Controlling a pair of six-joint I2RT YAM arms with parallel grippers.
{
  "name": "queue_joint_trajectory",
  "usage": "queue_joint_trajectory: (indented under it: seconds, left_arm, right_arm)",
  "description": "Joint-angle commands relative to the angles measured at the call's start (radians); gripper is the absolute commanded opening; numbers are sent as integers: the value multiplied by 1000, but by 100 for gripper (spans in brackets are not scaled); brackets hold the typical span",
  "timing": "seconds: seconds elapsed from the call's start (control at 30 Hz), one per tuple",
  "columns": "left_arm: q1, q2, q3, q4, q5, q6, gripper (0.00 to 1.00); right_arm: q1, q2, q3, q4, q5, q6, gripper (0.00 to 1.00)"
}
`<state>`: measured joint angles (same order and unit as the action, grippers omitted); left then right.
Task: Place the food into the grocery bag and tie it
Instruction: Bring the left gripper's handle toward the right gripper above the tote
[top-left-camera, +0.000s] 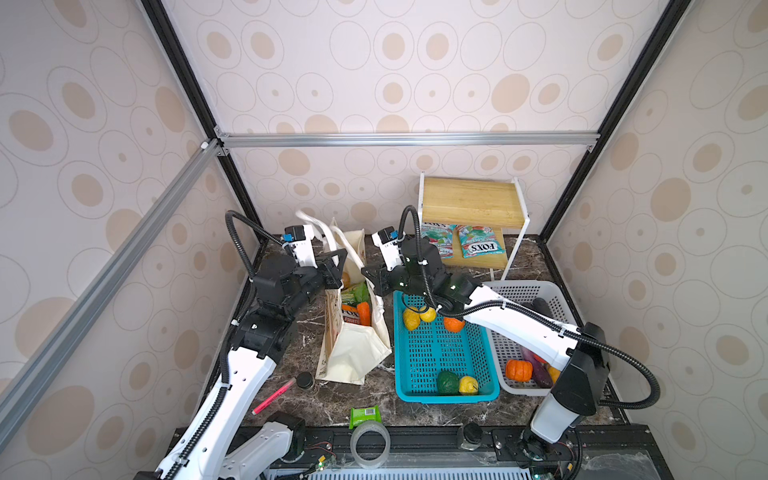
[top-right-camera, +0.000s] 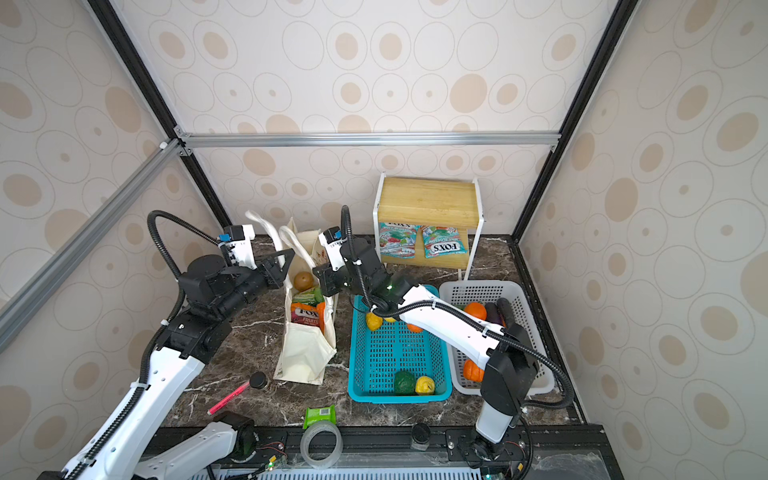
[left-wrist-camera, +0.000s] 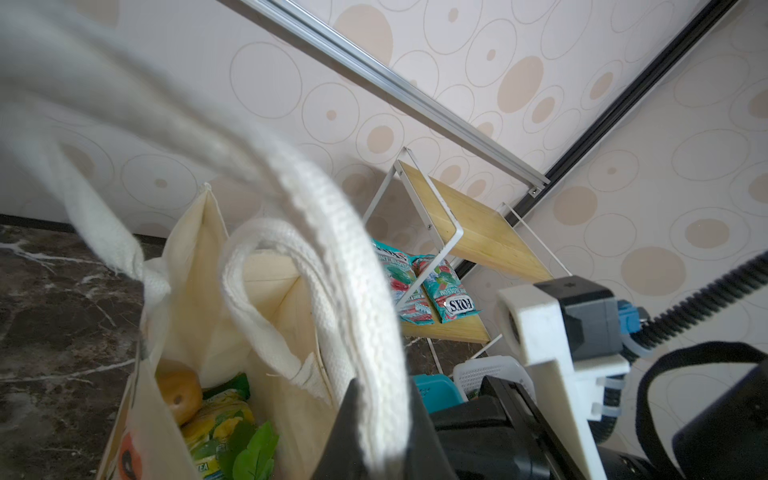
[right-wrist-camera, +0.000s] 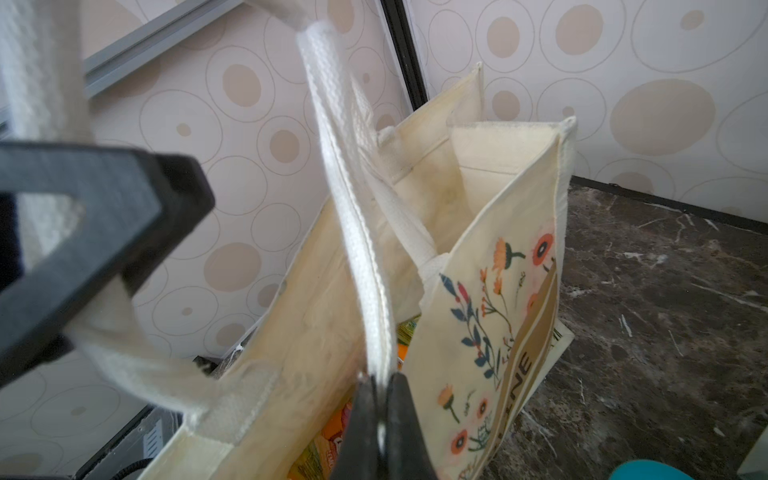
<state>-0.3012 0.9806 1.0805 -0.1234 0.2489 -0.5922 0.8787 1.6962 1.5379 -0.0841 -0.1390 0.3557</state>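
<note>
I count one grocery bag (top-left-camera: 353, 353), standing upright between two grippers, with two handles (right-wrist-camera: 353, 187) raised. The right gripper (right-wrist-camera: 380, 399) pinches one above the bag mouth. The left gripper (left-wrist-camera: 384, 407) straddles the other; I cannot tell whether it grips.

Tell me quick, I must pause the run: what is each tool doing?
Left tool: a handle lies between its jaws; clamped or not cannot be told.
Right tool: closed on the other handle.

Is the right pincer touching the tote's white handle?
Touching: in the right wrist view the right pincer has its jaws pinched shut on the white handle.
</note>
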Motion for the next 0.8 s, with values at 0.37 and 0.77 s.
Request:
queue_joint_trajectory:
  seconds: [0.37,0.77]
  left_arm:
    - [-53,91,248,-264,-149,140,24]
    - [-107,254,504,-692,-335,288,24]
  right_arm:
    - [20,50,-18,12,-139,-18,0]
    - [27,60,-54,141,-151,30,0]
